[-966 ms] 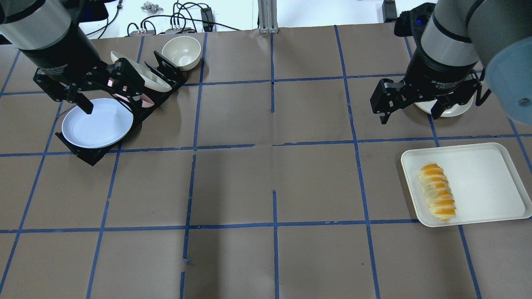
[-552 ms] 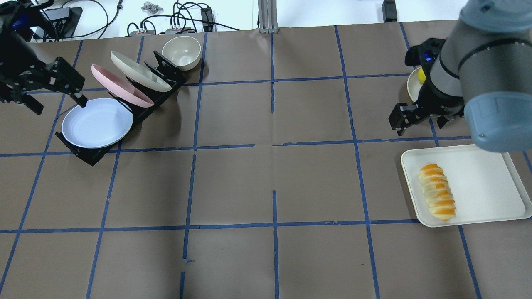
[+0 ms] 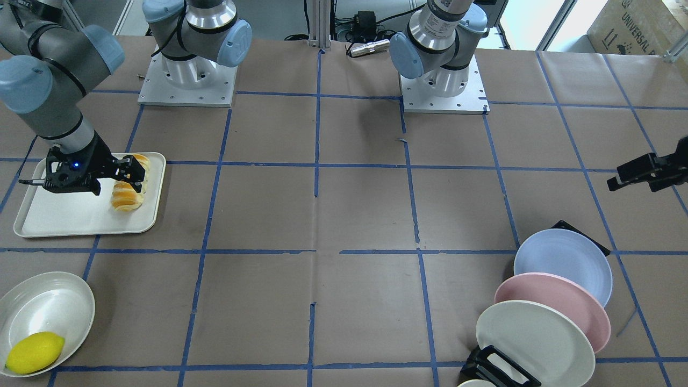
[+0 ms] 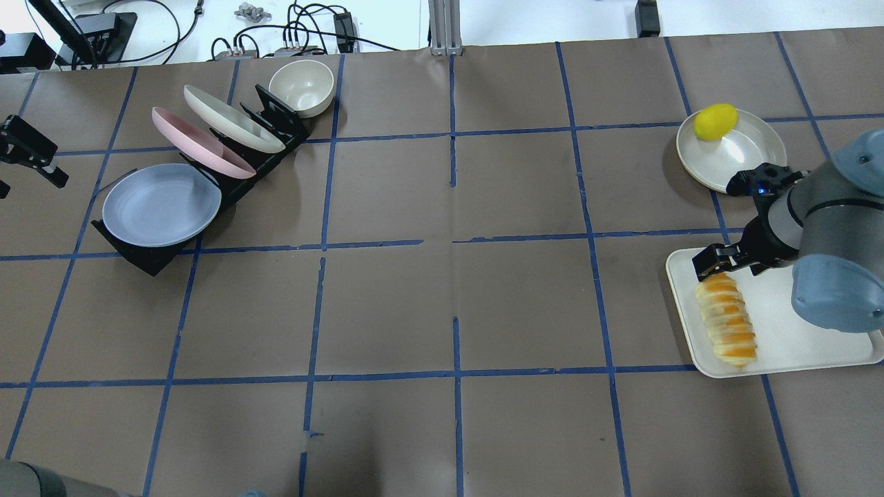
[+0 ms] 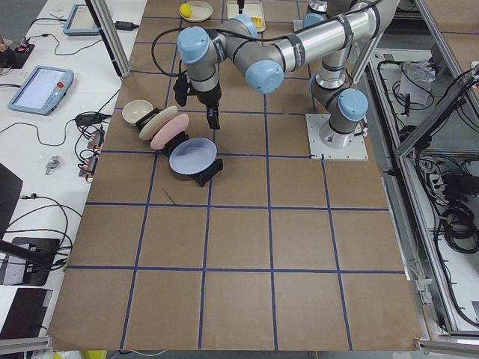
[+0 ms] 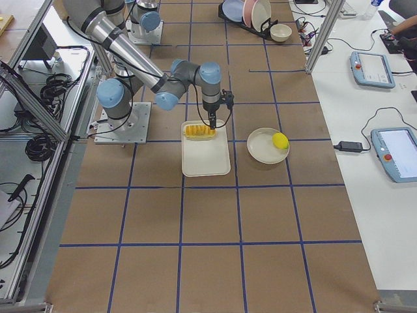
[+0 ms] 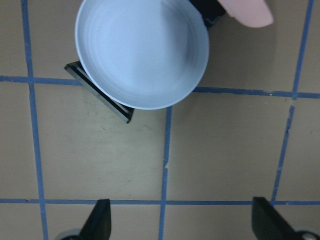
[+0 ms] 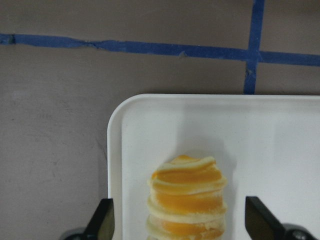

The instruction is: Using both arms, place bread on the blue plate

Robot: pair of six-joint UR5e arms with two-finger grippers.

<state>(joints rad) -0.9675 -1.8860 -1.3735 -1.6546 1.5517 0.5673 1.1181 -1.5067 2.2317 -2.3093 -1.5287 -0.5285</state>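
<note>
The bread, a ridged orange and cream loaf, lies on the left part of a white tray. My right gripper is open over the loaf's far end. In the right wrist view the bread sits between the two spread fingers without touching them. The blue plate rests tilted at the near end of a black rack. My left gripper is open and empty at the table's far left, apart from the plate. The left wrist view shows the blue plate ahead of the fingers.
A pink plate and a cream plate stand in the same rack, with a cream bowl behind it. A yellow lemon lies in a shallow cream dish beyond the tray.
My left gripper has moved from over the rack to the table's left edge. My right gripper has moved from over the cream dish down to the bread's far end.
</note>
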